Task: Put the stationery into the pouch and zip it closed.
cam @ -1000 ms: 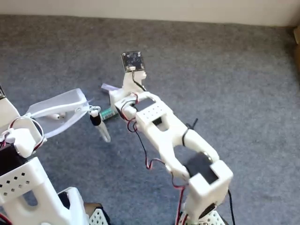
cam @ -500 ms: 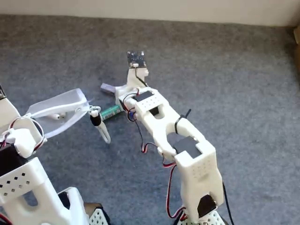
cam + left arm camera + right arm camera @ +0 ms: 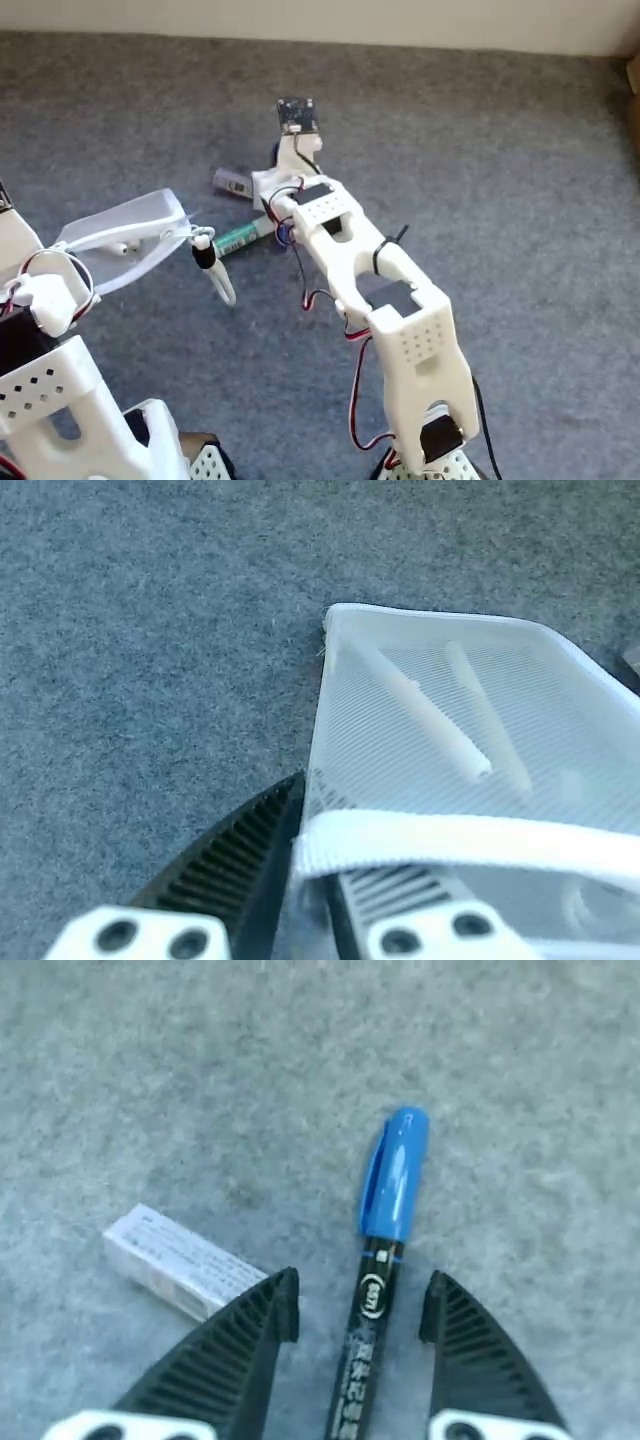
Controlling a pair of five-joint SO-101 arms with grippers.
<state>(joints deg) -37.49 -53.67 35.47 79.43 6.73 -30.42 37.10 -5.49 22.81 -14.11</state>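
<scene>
Two arms work over a grey carpet (image 3: pixel 520 180). The left claw (image 3: pixel 310 825) is clamped on the white band at the rim of the pouch (image 3: pixel 450 730), one black finger (image 3: pixel 235 855) outside the mesh and the other behind it. Through the mesh two white sticks (image 3: pixel 430 715) show lying inside. In the high view the pouch (image 3: pixel 125 240) hangs at 9 o'clock from centre, lifted off the carpet, its mouth turned toward 3 o'clock.

The right claw (image 3: pixel 362 1285) stands wide, its jaws on either side of the blue pen (image 3: pixel 390 1185) and apart from it on both sides. The pen's black barrel runs between the jaws and its blue cap points away from the claw. The eraser (image 3: pixel 180 1260) lies just beside the pen, outside one jaw.

From above, the eraser (image 3: pixel 232 182) is at 10 o'clock, and a green glue stick lies between the pouch mouth and the right arm (image 3: pixel 370 280). The pouch's wrist strap, with a black piece on it, hangs from the pouch's end.
</scene>
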